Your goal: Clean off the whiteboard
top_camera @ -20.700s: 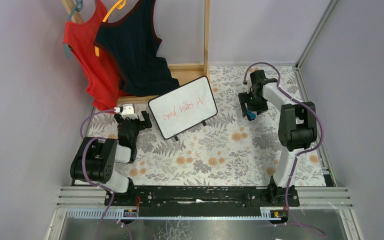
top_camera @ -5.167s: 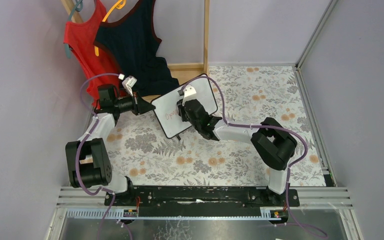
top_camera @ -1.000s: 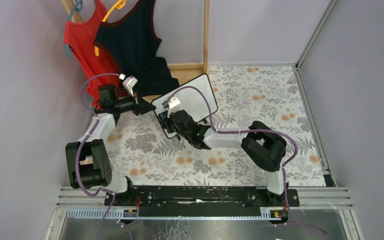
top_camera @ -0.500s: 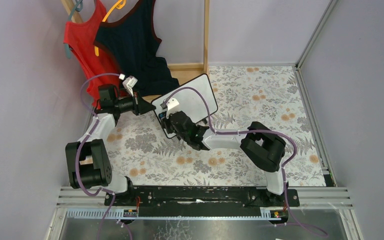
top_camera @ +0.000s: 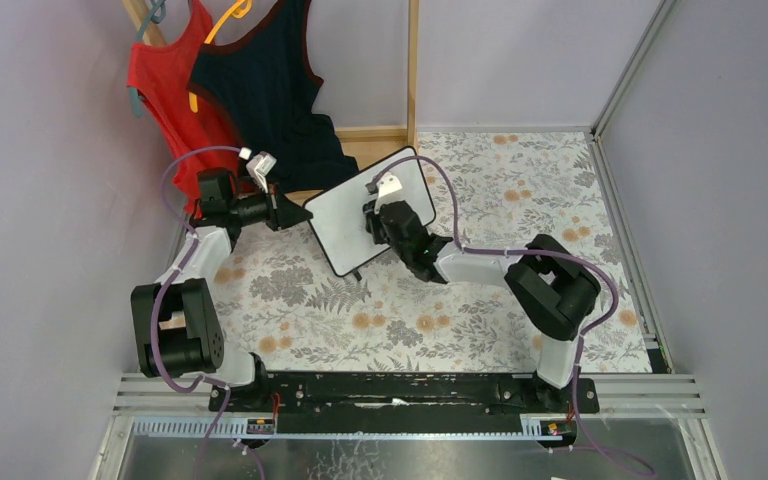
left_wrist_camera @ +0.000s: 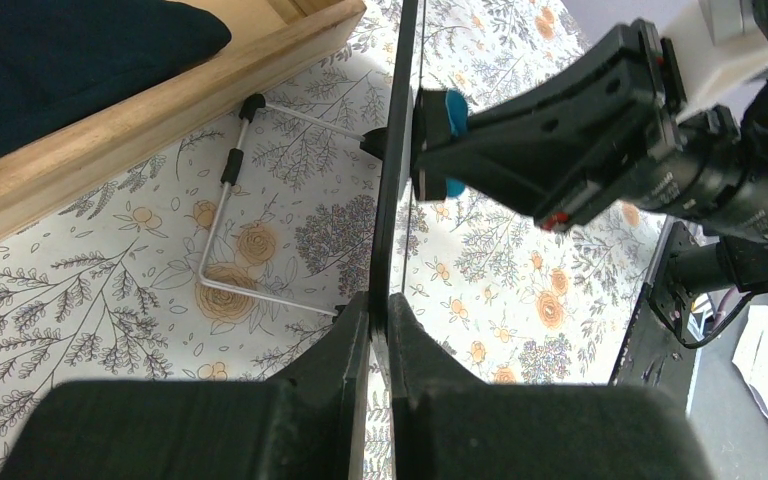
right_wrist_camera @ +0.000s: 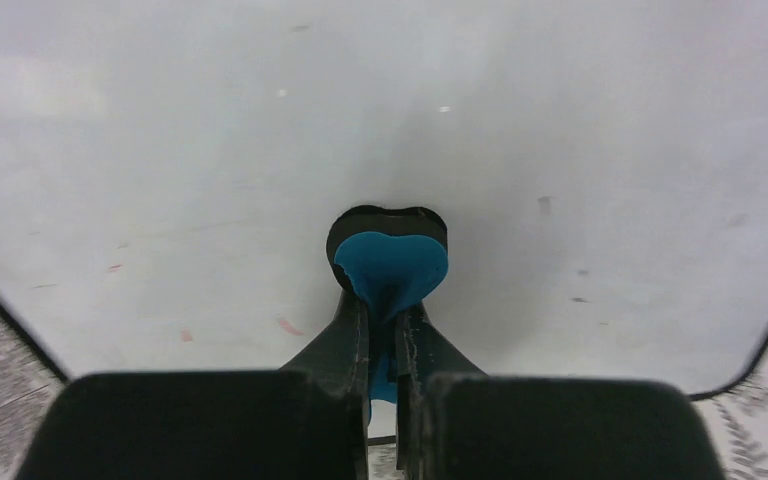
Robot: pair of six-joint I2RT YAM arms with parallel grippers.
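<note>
Tabletop (top_camera: 410, 310) | 1 whiteboard (top_camera: 340, 225) | 1 eraser (right_wrist_camera: 390, 270) | 1 red top (top_camera: 175, 100) | 1 navy top (top_camera: 270, 90)

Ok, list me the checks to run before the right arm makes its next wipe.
1. Left hand clamped on the rim of the black-rimmed white rectangular whiteboard: ok.
2. Small blue eraser pad pinched in the right hand: ok.
3. Pad touching the board's face: ok, as the left wrist view shows.
4. Face wiped clean: not ok; faint red flecks show toward its lower left.
5. Bent wire stand seated on the flowered table cover: cannot tell.
</note>
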